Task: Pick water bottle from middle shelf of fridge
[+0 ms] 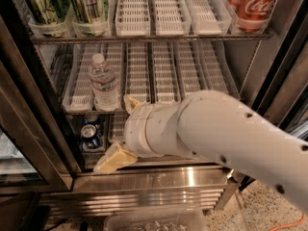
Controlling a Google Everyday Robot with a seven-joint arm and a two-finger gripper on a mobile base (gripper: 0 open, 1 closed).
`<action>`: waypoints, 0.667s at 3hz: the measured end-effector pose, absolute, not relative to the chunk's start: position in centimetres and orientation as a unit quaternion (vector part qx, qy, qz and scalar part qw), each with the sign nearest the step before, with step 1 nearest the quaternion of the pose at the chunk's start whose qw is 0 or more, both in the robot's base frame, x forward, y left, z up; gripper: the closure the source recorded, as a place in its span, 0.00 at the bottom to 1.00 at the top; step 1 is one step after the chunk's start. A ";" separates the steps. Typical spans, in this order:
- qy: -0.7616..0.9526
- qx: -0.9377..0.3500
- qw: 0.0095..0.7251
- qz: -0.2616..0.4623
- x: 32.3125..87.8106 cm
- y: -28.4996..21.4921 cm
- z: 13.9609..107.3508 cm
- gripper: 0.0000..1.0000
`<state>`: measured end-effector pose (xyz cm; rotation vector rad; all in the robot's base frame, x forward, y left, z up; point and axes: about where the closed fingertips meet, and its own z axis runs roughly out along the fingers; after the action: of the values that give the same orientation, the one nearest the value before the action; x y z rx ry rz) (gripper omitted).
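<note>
White arm (231, 134) fills foreground, reaching left into fridge (159, 177). Gripper (113, 134) at front edge of middle shelf (163, 71). Pale fingers (114, 159) spread wide, one above rack edge, one below, nothing held. Water bottle (104, 83) upright in second lane from left, near upper finger, apart. Likely best approach: raise gripper, centre bottle between fingers, close on ribbed body, keep clear of tray walls. Beyond: cans (86, 4) on upper rack.
</note>
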<state>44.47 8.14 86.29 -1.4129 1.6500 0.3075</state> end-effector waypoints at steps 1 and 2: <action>0.666 -0.538 0.494 0.148 45.6 11.3 85.2 0.00; 0.679 -0.492 0.522 0.155 46.3 13.8 84.9 0.00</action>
<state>46.35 13.77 84.90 -1.1776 1.6268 0.3720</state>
